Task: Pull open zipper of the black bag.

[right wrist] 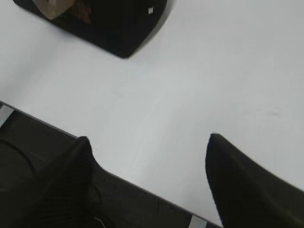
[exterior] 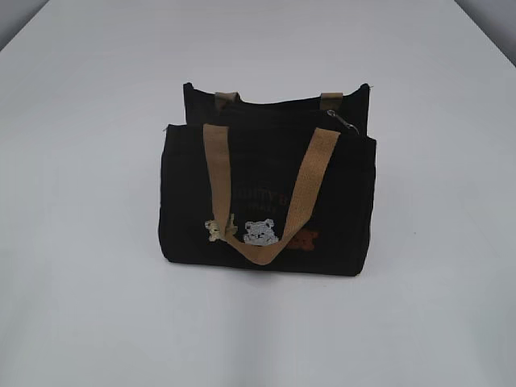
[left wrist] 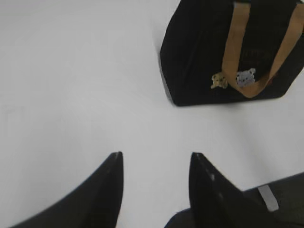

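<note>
Hanging down the front of the black bag [exterior: 266, 201], the tan handle [exterior: 262, 205] is lying nearest the exterior camera, looping past small bear figures [exterior: 260, 231]. The bag is standing upright at the middle of the white table [exterior: 81, 306], with no arm showing in this view.

Along the bag's top, the zipper [exterior: 266, 113] is running left to right, and its silver ring pull [exterior: 342, 122] is sitting at the right end, toward two o'clock from the bag's centre. That suggests the pull will have to travel leftward along the top edge, and the right arm is probably the nearer one to it.

In the left wrist view, the left gripper [left wrist: 154, 183] is hovering over bare table with its jaws apart and nothing between them; the bag is lying well apart at about one o'clock. In the right wrist view, the right gripper [right wrist: 149, 178] is standing wide open and empty near the table's front edge, with a bag corner at eleven o'clock, also well apart.
</note>
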You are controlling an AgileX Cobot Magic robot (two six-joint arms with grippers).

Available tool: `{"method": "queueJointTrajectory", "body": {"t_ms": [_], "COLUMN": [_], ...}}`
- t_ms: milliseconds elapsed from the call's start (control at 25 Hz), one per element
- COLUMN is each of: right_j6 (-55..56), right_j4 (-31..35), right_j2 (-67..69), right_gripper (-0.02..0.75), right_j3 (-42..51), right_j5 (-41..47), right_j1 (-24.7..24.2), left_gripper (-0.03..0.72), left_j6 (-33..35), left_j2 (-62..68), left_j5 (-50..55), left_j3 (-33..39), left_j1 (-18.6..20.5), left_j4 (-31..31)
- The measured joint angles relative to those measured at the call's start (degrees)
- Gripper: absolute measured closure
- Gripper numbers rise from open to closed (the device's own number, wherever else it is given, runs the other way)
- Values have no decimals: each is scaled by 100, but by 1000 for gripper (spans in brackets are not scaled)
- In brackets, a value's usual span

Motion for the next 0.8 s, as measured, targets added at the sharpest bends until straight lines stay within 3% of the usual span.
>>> {"method": "queueJointTrajectory", "body": {"t_ms": [200, 800], "right_j6": [-5, -5], "right_j4": [18, 40], "right_j2": [-613, -643], "right_gripper": [167, 167], "right_j3": [10, 23], "right_j5": [-15, -8], "right_j1": [0, -71], "left_gripper": [345, 365], "left_j6": [0, 0], "left_j2": [-808, -839], "left_j5": [217, 228], "left_j3": [123, 123], "left_j1": [0, 45], "left_j4": [92, 196]}}
